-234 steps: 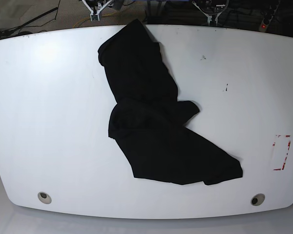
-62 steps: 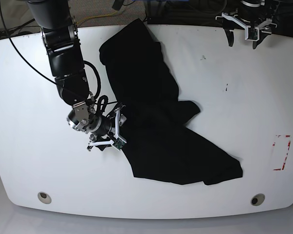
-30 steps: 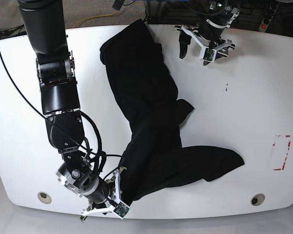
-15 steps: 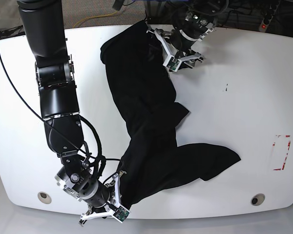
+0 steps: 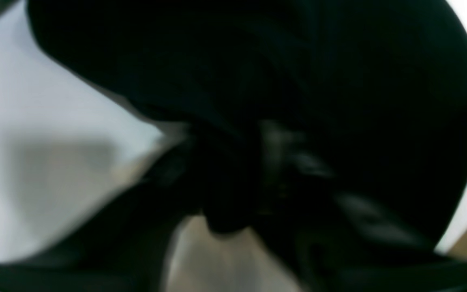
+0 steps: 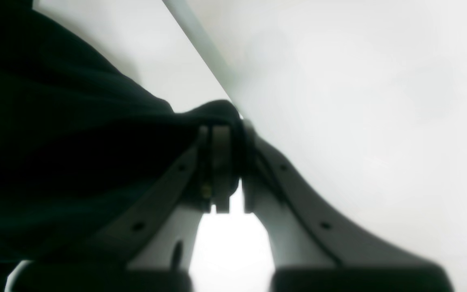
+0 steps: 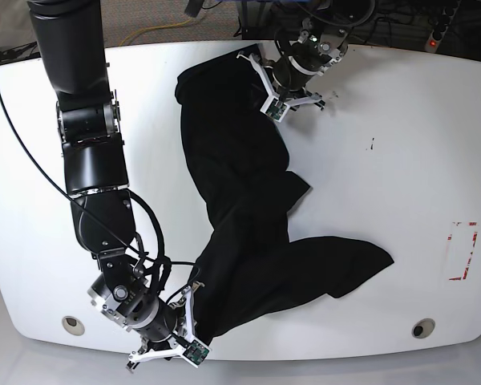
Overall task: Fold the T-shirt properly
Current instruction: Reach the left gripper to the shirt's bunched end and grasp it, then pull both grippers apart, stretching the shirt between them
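Pinching T-shirt [image 7: 248,208] hem between closed right fingers [image 6: 221,162], left fingers [image 7: 274,96] at collar end, grip unclear

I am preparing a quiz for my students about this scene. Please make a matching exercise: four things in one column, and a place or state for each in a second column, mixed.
Things:
1. T-shirt
2. right pincer
3. left pincer
4. table

Places or states:
A. white, under the fabric
B. black, crumpled, stretched across the table
C. at the near edge, shut on fabric
D. at the far edge, on the fabric

Pairs: 1-B, 2-C, 3-D, 4-A
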